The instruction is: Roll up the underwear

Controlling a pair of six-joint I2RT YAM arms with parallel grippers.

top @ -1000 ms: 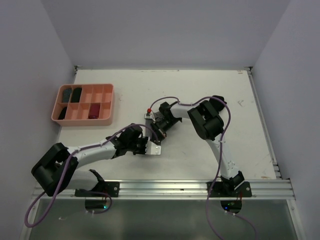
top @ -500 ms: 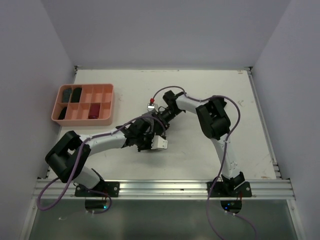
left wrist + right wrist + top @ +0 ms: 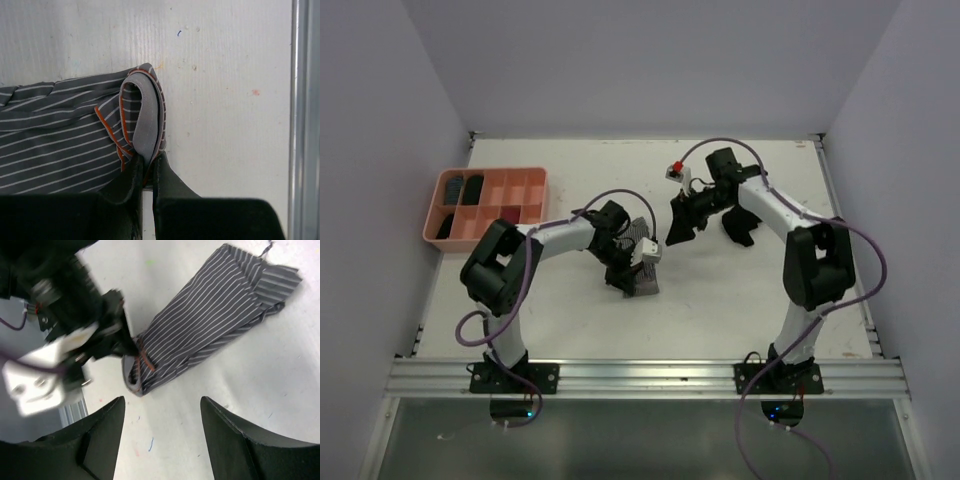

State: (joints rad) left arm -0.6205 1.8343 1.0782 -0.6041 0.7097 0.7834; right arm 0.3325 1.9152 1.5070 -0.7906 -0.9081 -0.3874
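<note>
Both arms have shifted within the last second: the left arm has moved its gripper only slightly near the table's middle, and the right arm has drawn off the garment toward the far right. At far left, a salmon-pink compartment tray point(image 3: 542, 212) sits on the white table point(image 3: 750, 300), several dark rolled items in its cells. At centre, the left gripper point(image 3: 626, 272) is pressed together on the grey-and-white striped underwear point(image 3: 642, 287), its fingers point(image 3: 170, 185) pinching the folded end where the orange-edged grey waistband doubles over. The garment lies on the table, stretching away from that pinched end. To the right, the right gripper point(image 3: 680, 228) hovers apart from the cloth, jaws spread wide and holding nothing. Its wrist view looks down on the striped fabric and on the left gripper at the folded end.
</note>
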